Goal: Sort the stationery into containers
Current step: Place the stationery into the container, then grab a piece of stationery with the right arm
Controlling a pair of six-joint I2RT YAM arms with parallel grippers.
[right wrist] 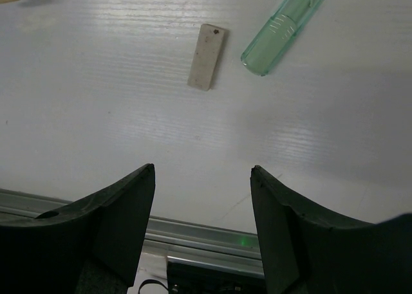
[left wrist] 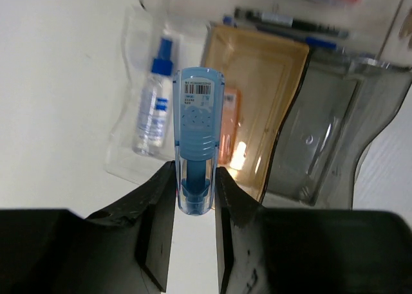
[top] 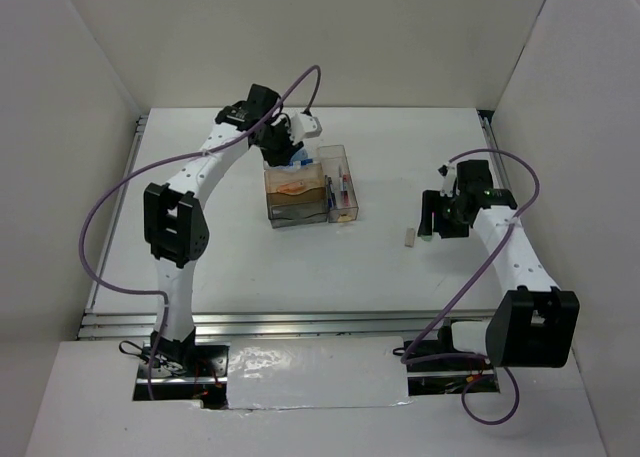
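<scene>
left gripper (left wrist: 195,192): clamped on lower end of a translucent blue plastic piece with barcode label (left wrist: 197,123), held above the organizer
right gripper (right wrist: 203,178): fingers spread wide, nothing between them, over white table (right wrist: 96,127)
clear plastic desk organizer (left wrist: 335,114): mid-table; orange piece (left wrist: 228,123) in amber-tinted tray; small blue-capped bottle (left wrist: 153,110) lying in clear end compartment; pens (left wrist: 290,20) in far narrow bin
loose items: flat beige rectangular piece (right wrist: 207,56) and mint-green translucent piece (right wrist: 285,29) on table ahead of right gripper, near each other, not touching

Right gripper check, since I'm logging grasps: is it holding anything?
No, the right gripper is open and empty; the beige piece lies loose ahead of it.
</scene>
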